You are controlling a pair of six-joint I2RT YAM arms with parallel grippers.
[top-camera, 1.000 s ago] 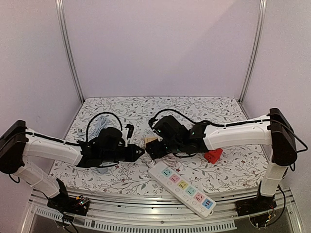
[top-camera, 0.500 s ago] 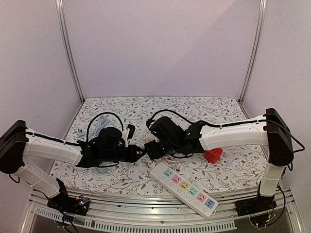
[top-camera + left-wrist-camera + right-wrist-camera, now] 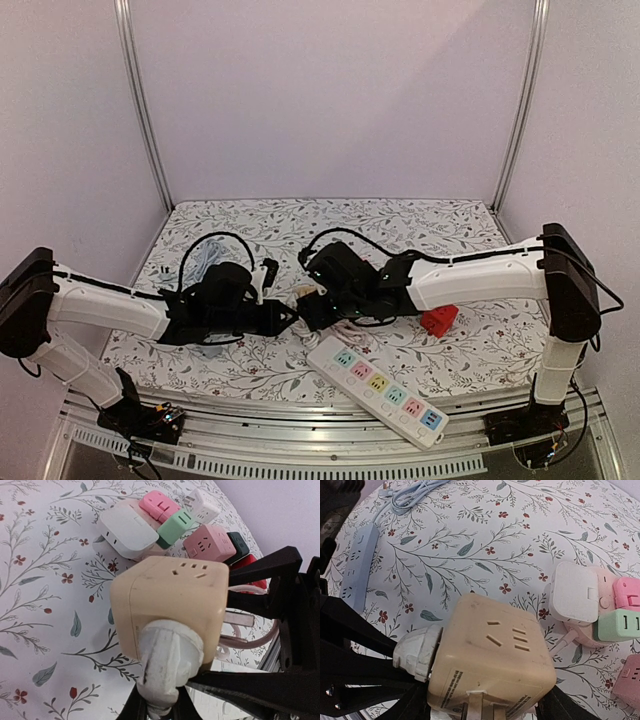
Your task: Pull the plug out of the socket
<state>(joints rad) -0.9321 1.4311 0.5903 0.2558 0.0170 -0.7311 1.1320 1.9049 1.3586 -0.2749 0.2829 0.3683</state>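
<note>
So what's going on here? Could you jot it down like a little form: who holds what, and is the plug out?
Left gripper: closed on the white plug
Right gripper: still part open around the beige cube socket
Plug state: seated in the socket, not yet pulled out
Position: the pair seems lifted off the floral table
Nearby: white power strip, red cube, blue strip, small coloured adapters

1 fixed camera looks down on the whole table point(image 3: 400, 215) from above its near edge. 2 wrist cameras sit close, facing each other across the beige socket cube point(image 3: 170, 605), shared by both.
</note>
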